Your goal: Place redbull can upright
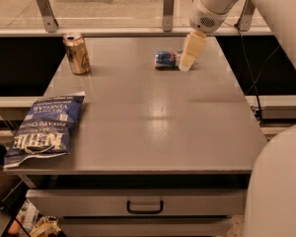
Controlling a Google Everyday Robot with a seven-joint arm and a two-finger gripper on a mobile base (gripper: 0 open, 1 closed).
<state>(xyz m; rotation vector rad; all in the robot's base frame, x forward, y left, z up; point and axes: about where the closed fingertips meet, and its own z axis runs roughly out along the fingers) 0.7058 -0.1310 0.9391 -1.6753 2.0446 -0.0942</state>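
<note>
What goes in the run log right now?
gripper: at redbull can, right end | can: lying on side | upright: not yet

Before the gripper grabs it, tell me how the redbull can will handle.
Lying on its side, the redbull can probably rolls if the gripper, at one end of it, nudges it. Smooth metal, likely slippery. Slim, so it may tip easily once upright.
</note>
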